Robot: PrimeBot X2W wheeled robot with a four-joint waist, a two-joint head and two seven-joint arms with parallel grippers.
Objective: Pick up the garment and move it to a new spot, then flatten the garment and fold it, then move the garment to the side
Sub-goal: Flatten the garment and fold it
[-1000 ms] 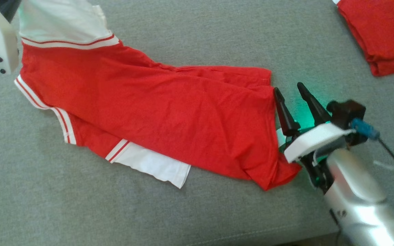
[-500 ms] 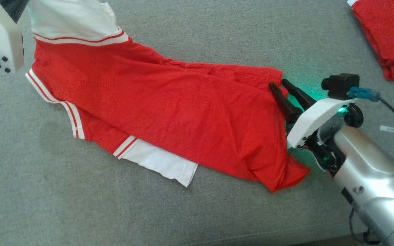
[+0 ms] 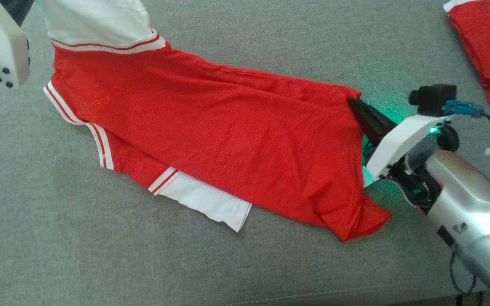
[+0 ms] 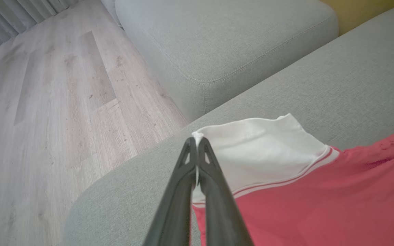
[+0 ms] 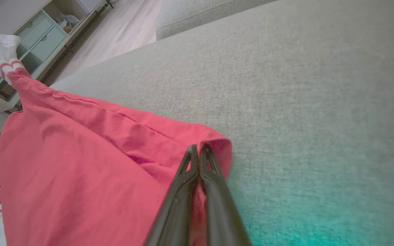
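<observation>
No legible text; small mark [image 3: 460, 227] on silver forearm [image 3: 474, 204] unreadable.

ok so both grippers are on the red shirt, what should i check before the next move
1. Left gripper shut on the white sleeve: ok.
2. Right gripper shut on the red hem corner: ok.
3. The garment lying flat on the sofa cushion: not ok; it is creased, and the lower sleeve lies partly under the body.
4. The other red garment lying apart from this one: ok.
5. Right grip holding every layer of the hem: cannot tell.
</observation>
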